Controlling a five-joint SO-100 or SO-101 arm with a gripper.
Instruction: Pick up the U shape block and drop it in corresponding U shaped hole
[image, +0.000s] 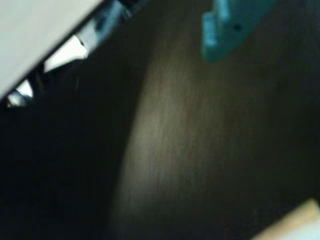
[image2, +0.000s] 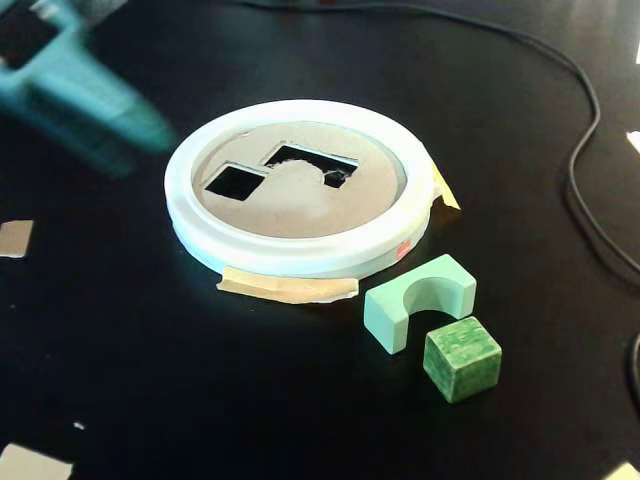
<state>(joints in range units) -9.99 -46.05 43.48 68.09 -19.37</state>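
Two blocks lay touching, the U shape block against the darker cube beside the disc; a descending gripper, its jaws too blurred to judge, was well away from the cube

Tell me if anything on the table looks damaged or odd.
Slightly: the tape under the white ring's front edge is wrinkled and sticks out. The arch block and cube sit intact beside it.
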